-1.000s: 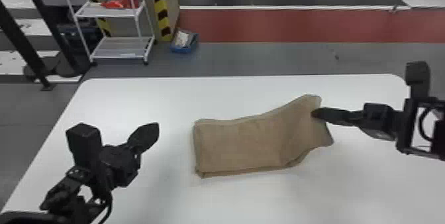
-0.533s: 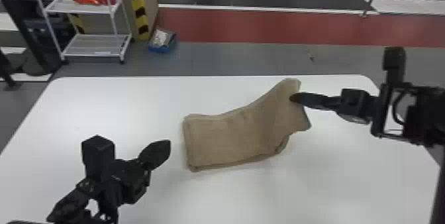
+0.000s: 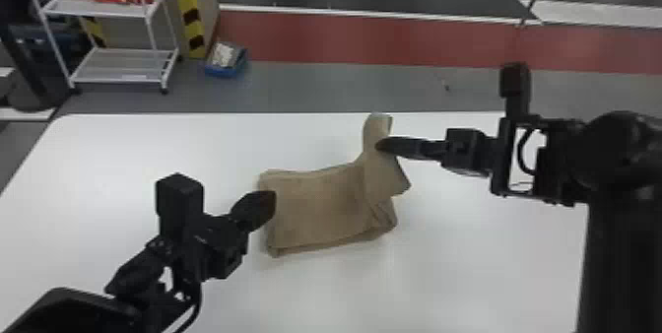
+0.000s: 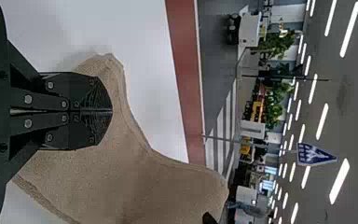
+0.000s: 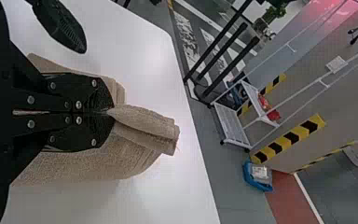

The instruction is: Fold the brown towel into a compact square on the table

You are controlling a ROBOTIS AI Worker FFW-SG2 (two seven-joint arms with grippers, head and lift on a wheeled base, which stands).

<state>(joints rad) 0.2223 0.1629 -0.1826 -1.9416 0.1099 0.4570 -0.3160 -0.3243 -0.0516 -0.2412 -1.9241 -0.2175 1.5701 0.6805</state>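
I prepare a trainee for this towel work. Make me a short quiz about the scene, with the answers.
1. True or false: the black two-fingered right gripper pinches the brown cloth towel.
2. In the head view, which end of the towel is lifted from the smooth white table? A) left; B) right; C) both.
3. Fill in: the black two-fingered left gripper is ____ (open/shut).
Key: 1 true; 2 B; 3 shut.

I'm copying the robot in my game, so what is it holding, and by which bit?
The brown towel: the right gripper pinches its raised right end, with a flap poking past the fingers. The left gripper is shut and seems to hold nothing.
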